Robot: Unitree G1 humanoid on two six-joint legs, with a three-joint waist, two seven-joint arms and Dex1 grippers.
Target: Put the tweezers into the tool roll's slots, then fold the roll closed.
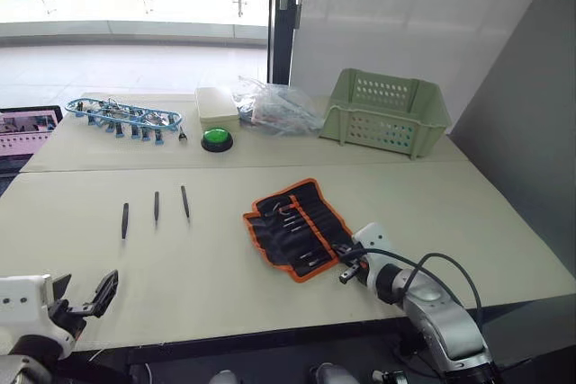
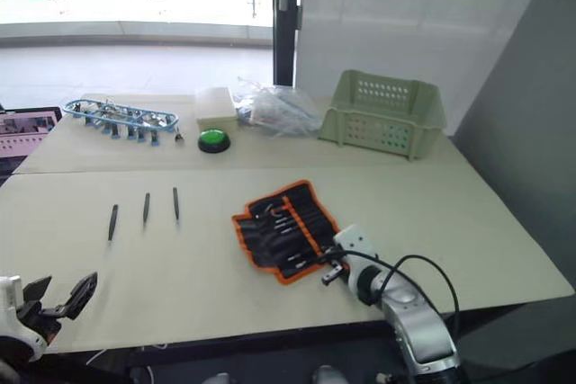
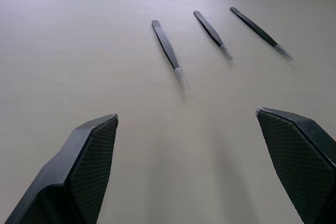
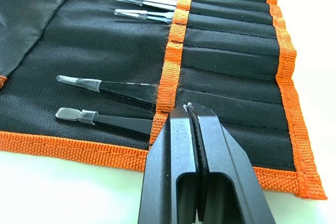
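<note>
A pale table (image 1: 432,195) stood before bright windows. Three tweezers (image 1: 155,206) lay loose on its left part, near the left gripper (image 3: 186,166), whose jaws were spread. The roll (image 1: 297,227) lay open, more tweezers slotted inside. The right gripper (image 4: 191,111), jaws pressed together, was down at the roll's near edge.

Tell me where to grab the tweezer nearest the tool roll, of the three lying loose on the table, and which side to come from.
Grip that tweezer around the middle of its slim black body, coming from above with the fingers straddling its narrow width. It lies flat on the table, apart from its neighbours, so there is room on either side. The open left gripper is probably best placed.
</note>
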